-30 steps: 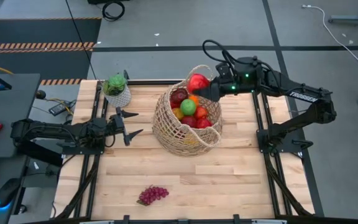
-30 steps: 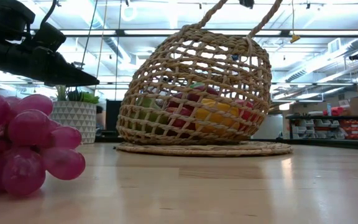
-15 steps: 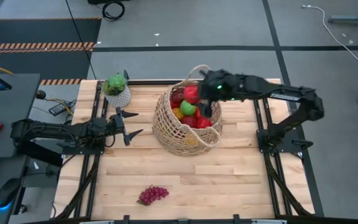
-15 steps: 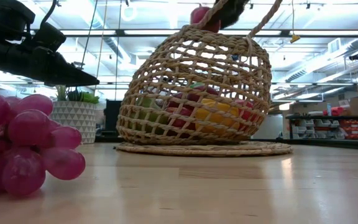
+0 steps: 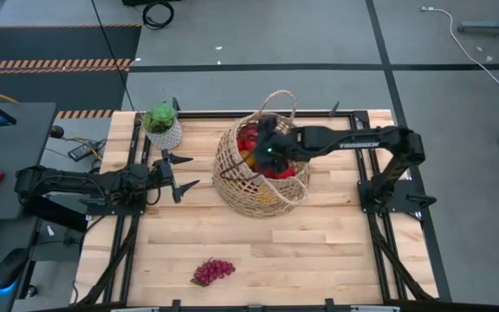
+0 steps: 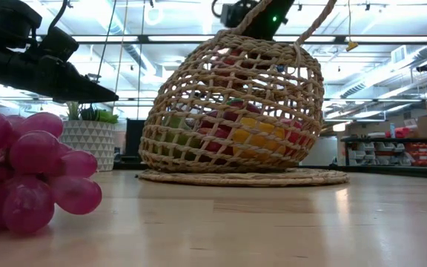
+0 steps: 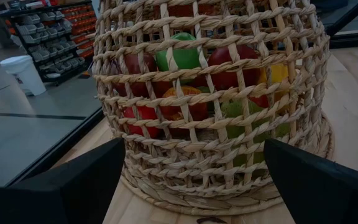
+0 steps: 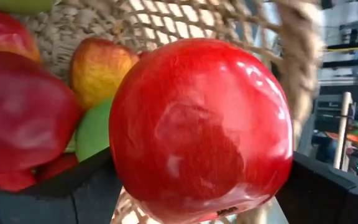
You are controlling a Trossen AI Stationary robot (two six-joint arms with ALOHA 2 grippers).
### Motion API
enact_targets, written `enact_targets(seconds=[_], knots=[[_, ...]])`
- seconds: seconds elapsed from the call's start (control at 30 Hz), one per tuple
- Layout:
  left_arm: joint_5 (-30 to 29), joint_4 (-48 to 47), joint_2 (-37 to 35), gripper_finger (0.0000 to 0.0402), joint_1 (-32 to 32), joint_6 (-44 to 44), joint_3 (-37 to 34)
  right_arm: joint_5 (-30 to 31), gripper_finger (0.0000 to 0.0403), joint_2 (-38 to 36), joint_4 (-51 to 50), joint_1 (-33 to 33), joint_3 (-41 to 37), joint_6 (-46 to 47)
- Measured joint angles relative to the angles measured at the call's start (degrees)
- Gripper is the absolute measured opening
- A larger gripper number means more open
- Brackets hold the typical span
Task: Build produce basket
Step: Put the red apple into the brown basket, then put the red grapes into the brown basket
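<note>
Red apple (image 8: 201, 127) sits clamped in the right claw (image 5: 265, 147) high inside the wicker basket (image 5: 232, 178), where an early release could bounce it off the piled fruit, while the left claw (image 5: 180, 173) gapes empty nearby.

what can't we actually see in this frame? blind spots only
- Right claw: high view, reaching into the large tan open-weave wicker basket, its own arm covers it; only the right wrist view shows it gripping the shiny red apple.
- Produce low in the basket: weave and upper fruit hide it in the low and left wrist views.
- Purple grape bunch: cut off by the low view's edge.
- Left claw: open, waiting beside the basket; the left wrist view crops its fingers.
</note>
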Motion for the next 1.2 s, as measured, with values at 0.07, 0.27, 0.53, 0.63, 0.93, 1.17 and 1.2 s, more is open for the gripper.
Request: enact_targets(seconds=[0.07, 0.27, 0.53, 0.63, 0.93, 1.17, 1.2], knots=[[0.0, 0.0, 0.0, 0.0390, 0.0, 0.0, 0.0, -0.1, 0.0362, 1.3, 0.1, 0.2, 0.0, -0.1], [0.0, 0.0, 0.0, 0.0390, 0.0, 0.0, 0.0, -3.0, 0.0364, 4.2, -1.3, 1.8, 0.0, 4.7], [0.0, 0.0, 0.0, 0.0390, 0.0, 0.0, 0.0, -0.5, 0.0395, 5.3, -0.7, 2.8, 0.3, 6.8], [0.0, 0.0, 0.0, 0.0390, 0.0, 0.0, 0.0, 4.8, 0.0394, 4.9, -2.0, 4.0, 1.9, 7.2], [0.0, 0.2, 0.0, 0.0390, 0.0, 0.0, 0.0, 29.9, 0.0396, 2.4, -3.4, 8.5, 9.6, 6.6], [0.0, 0.1, 0.0, 0.0390, 0.0, 0.0, 0.0, 36.6, 0.0394, -4.0, -5.5, 14.7, 11.6, 13.3], [0.0, 0.1, 0.0, 0.0390, 0.0, 0.0, 0.0, 35.3, 0.0393, -5.5, -6.4, 15.4, 11.6, 15.9]])
